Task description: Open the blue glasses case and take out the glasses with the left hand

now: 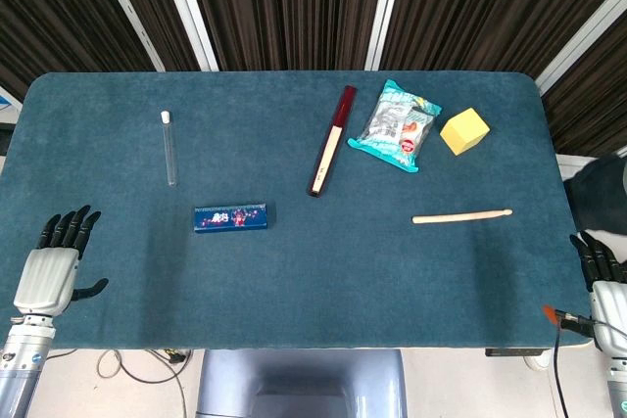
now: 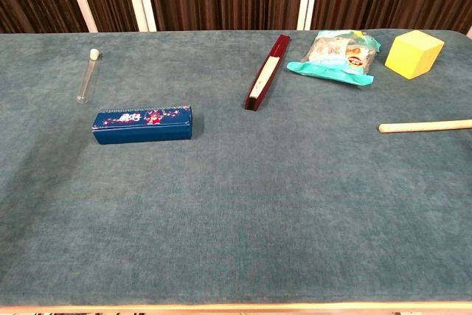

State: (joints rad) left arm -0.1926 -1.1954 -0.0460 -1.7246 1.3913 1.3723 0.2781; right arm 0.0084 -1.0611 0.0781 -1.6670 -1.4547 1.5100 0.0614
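The blue glasses case [image 1: 230, 216] [image 2: 142, 124] is a long closed box with a pink pattern, lying flat on the left half of the table. My left hand [image 1: 54, 266] hovers over the table's near left corner, fingers spread and holding nothing, well to the left of the case. My right hand [image 1: 604, 286] sits past the near right edge, fingers apart and holding nothing. The chest view shows neither hand. No glasses are visible.
A clear tube [image 1: 169, 149] [image 2: 86, 76] lies behind the case. A dark red slim box [image 1: 331, 140] [image 2: 266, 72], a teal snack bag [image 1: 396, 125] [image 2: 336, 54], a yellow cube [image 1: 463, 131] [image 2: 414, 53] and a pale wooden stick [image 1: 460, 215] [image 2: 425, 126] lie centre to right.
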